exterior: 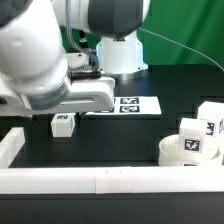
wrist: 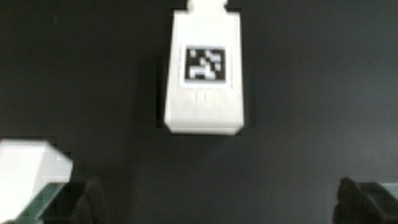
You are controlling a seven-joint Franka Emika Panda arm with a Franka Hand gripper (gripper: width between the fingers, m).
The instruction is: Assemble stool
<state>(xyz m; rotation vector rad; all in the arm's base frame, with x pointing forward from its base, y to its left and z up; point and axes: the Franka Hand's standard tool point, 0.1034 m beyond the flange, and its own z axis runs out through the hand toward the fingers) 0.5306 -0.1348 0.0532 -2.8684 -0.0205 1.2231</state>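
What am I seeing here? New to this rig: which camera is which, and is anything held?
The white machine is one robot arm. One picture is from a camera off the arm, the other from its wrist, looking past the gripper. Its dark fingers stand wide apart, holding nothing. Near them one stool leg lies on the black table. At the exterior view's right is the round seat with more legs; the flat tagged strip is the marker board.

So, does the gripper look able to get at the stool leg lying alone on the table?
Probably yes: the gripper is open, and the stool leg lies flat on bare black table with nothing touching it. It is not yet between the fingers, though.
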